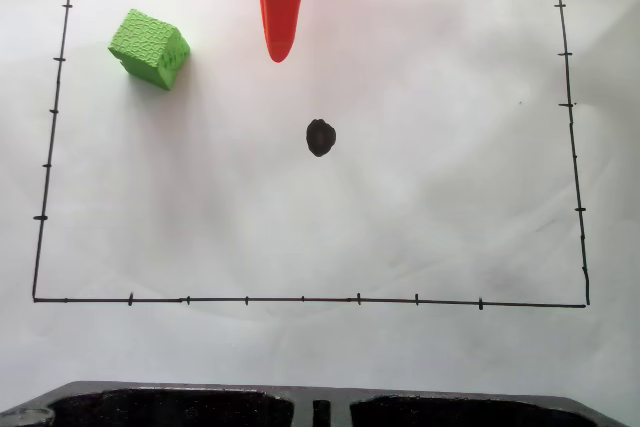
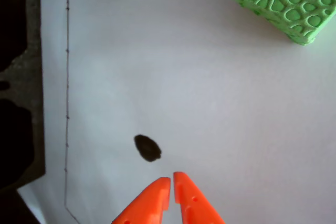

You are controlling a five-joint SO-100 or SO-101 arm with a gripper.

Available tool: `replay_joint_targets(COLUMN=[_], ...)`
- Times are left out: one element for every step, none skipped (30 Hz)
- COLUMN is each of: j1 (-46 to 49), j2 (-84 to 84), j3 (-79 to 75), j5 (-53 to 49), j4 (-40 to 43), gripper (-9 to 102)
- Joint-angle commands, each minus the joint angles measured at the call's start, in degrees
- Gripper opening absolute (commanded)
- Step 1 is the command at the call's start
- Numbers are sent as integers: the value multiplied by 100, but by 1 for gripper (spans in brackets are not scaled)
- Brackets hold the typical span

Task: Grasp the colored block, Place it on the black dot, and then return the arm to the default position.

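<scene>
Bright, even light washes the white paper (image 1: 300, 227) in the fixed view, leaving it slightly overexposed with a soft bluish tint. The green block (image 1: 150, 48) casts only a faint, diffuse shadow. Edges look a little soft. In the wrist view, the orange claw (image 2: 171, 181) is sharp enough, and the left margin falls dark.

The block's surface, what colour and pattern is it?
Bright green block with a cracked, pebbly relief, clearest in the wrist view.
</scene>
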Motion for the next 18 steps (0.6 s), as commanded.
replay_joint_targets(j1=[44, 44, 88, 167, 237, 255, 255, 229, 158, 88, 44, 35, 18, -53, -70, -62, -44, 9], j2=[88, 88, 88, 88, 88, 88, 88, 88, 88, 88, 88, 88, 97, 97, 97, 97, 97, 79], j3=[-26, -26, -26, -26, -26, -26, -26, -26, -26, -26, -26, -26, -26, -26, -26, -35, -53, -62], j5=[0, 9, 53, 141, 220, 246, 246, 211, 132, 44, -9, -18, -44, -132, -149, -114, -97, -62], j4=[-79, -79, -79, -79, -70, -70, -70, -70, -70, -70, -70, -70, -70, -70, -70, -53, -9, 9], gripper=[0, 0, 0, 0, 0, 0, 0, 0, 0, 0, 0, 0, 0, 0, 0, 0, 0, 0])
